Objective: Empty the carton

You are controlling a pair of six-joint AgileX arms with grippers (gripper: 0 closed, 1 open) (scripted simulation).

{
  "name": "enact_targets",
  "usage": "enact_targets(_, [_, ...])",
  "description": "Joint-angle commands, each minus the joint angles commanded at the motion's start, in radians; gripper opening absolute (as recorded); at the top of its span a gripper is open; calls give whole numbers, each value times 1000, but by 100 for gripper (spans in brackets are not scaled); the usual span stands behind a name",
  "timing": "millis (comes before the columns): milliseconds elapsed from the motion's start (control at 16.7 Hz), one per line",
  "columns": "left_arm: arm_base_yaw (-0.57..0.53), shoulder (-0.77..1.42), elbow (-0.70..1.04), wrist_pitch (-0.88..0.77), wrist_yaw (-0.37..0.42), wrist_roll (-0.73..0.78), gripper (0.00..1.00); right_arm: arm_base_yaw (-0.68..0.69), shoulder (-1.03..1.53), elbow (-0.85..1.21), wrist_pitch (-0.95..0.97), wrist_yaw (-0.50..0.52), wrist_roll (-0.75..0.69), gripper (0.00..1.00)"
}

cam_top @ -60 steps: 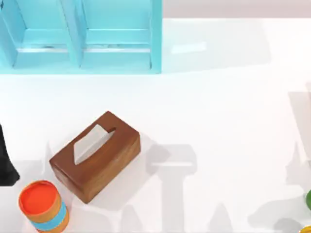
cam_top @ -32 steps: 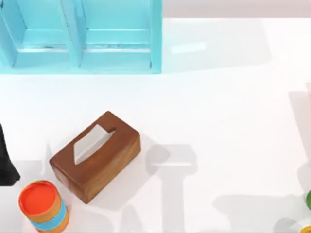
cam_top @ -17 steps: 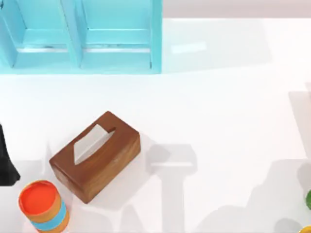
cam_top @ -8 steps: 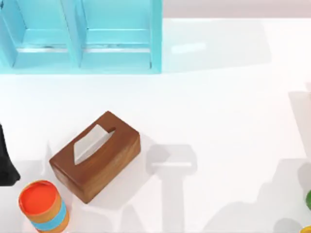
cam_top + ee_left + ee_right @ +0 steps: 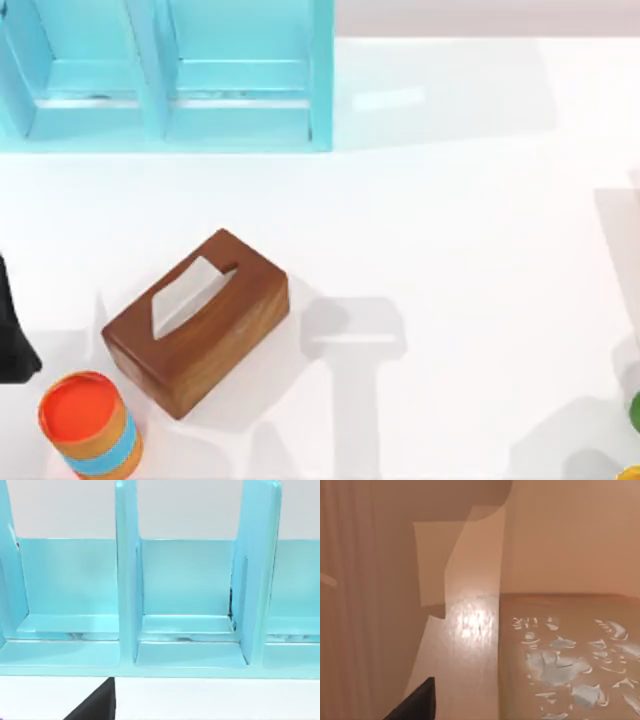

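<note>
The tissue box (image 5: 195,320) looks like polished brown wood with a soft sheen; the tissue (image 5: 180,293) is matt grey paper. The shelf (image 5: 165,75) is smooth glossy blue paint, and the table (image 5: 450,250) is smooth white. The can (image 5: 88,425) looks matt

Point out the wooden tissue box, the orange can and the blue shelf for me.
wooden tissue box (image 5: 225,320): top view, brown lid.
orange can (image 5: 80,410): top view, orange top.
blue shelf (image 5: 320,75): top view, right side wall.
</note>
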Motion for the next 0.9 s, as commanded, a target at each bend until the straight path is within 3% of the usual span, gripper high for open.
enact_targets(300, [0,0,0,0,0,0,100,0,11,-16,18,0,0,100])
enact_targets(900, [0,0,0,0,0,0,100,0,11,-16,18,0,0,25])
